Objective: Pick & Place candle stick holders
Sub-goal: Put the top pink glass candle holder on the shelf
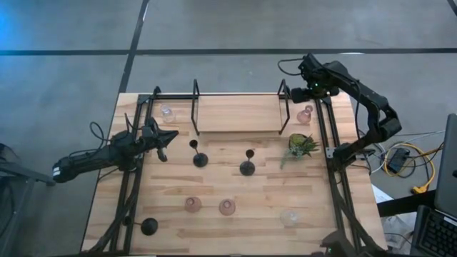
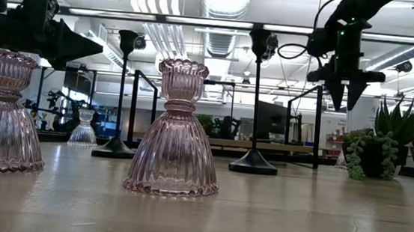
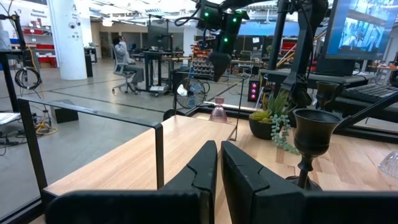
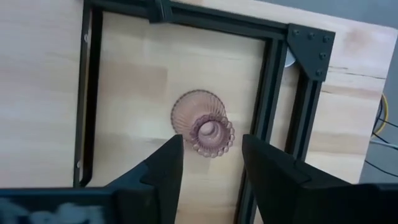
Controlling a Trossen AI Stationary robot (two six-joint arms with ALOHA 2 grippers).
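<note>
one pink holder [image 4: 204, 128] stands beneath the open right hand [image 4: 211, 163]

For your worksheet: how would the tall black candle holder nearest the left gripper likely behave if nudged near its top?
The black candle holder would probably tip rather than slide, since its cup sits high on a thin stem. Its round base looks wide, so a low push may just scoot it. It looks rigid.

No readable text on the table, the holders or the arms, screen in the left wrist view too blurred to read, signs in the room behind too small
</note>
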